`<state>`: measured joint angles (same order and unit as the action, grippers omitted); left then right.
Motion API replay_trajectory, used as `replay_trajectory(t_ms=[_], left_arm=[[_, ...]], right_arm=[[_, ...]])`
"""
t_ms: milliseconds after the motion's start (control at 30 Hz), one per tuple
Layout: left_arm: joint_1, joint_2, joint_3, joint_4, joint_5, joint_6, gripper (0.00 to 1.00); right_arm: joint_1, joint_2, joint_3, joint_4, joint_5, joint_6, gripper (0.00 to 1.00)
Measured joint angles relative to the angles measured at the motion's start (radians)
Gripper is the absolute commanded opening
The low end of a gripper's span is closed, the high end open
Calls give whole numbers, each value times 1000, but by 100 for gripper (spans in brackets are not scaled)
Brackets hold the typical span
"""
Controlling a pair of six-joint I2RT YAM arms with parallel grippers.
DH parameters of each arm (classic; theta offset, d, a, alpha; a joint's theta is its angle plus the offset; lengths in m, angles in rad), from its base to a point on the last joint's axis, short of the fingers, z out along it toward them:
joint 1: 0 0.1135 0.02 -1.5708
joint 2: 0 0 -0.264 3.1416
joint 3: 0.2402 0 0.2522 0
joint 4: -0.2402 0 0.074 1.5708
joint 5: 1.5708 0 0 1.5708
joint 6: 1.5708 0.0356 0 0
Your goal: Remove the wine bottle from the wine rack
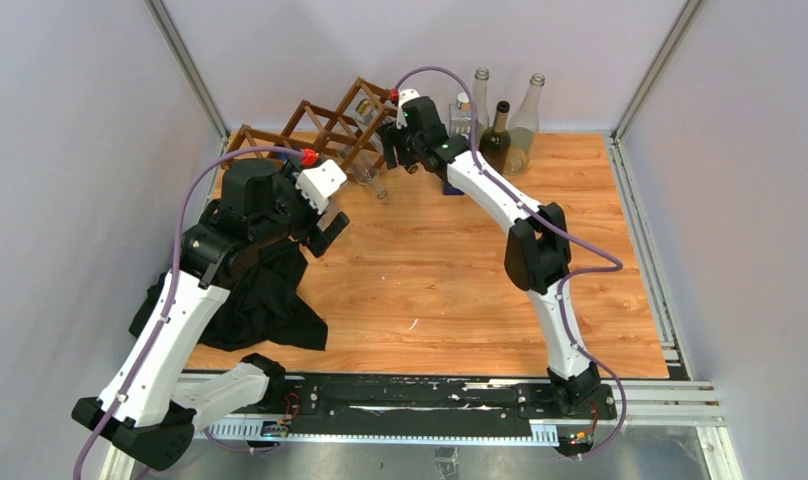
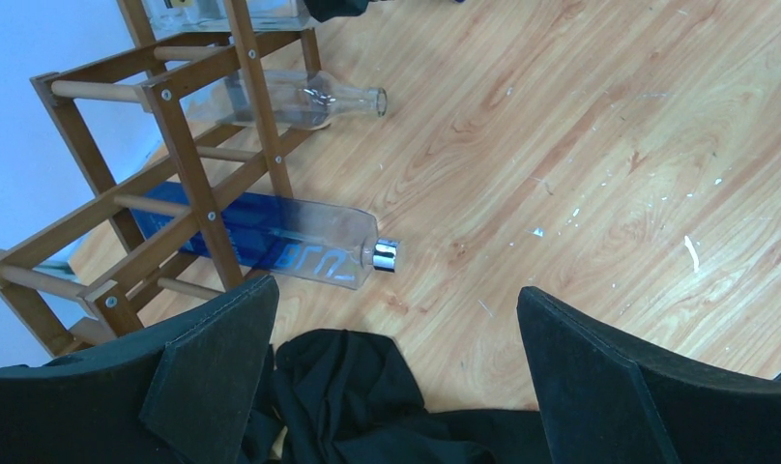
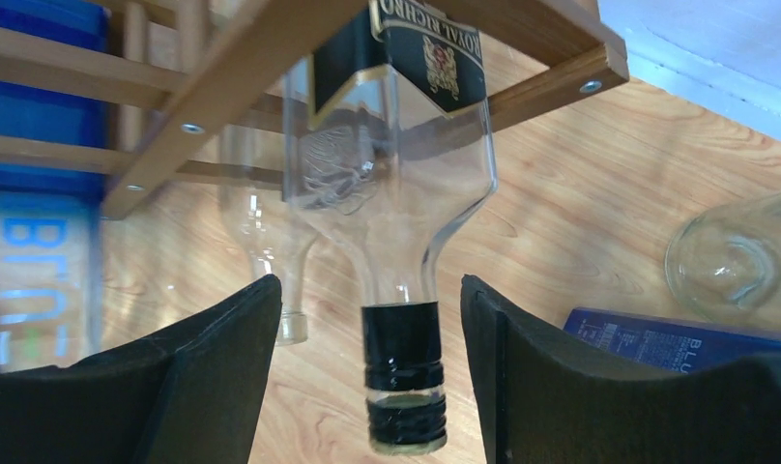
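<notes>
The wine rack (image 1: 320,125) (image 3: 232,58), a brown wooden lattice, stands at the back left of the table. A clear wine bottle (image 3: 396,193) with a black label lies in an upper cell, its black-capped neck pointing out and down. My right gripper (image 1: 395,140) (image 3: 369,290) is open around that neck, with a gap showing on both sides between pads and glass. My left gripper (image 1: 325,230) (image 2: 396,290) hangs wide open and empty in front of the rack (image 2: 188,174), above a black cloth (image 2: 348,387).
A blue bottle (image 2: 271,237) and a clear bottle (image 2: 290,97) lie in the rack's lower cells, necks toward the table. Several upright bottles (image 1: 510,125) stand at the back. A blue box (image 3: 677,338) lies near them. The black cloth (image 1: 260,300) is heaped at the left.
</notes>
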<state>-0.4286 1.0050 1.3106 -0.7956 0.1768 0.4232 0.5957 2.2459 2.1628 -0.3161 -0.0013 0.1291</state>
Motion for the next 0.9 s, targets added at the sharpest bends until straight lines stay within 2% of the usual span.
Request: replay_trajectory(t_ms=[300, 533, 767, 900], left_arm=[[0, 0, 0, 0, 2, 13, 100], [0, 5, 0, 0, 12, 11, 100], [0, 6, 0, 0, 22, 12, 100], [0, 6, 0, 0, 28, 11, 100]], right_arm=[[0, 89, 40, -22, 51, -22, 65], [0, 132, 116, -27, 54, -22, 64], [0, 142, 120, -43, 54, -22, 65], [0, 142, 120, -44, 54, -23, 63]])
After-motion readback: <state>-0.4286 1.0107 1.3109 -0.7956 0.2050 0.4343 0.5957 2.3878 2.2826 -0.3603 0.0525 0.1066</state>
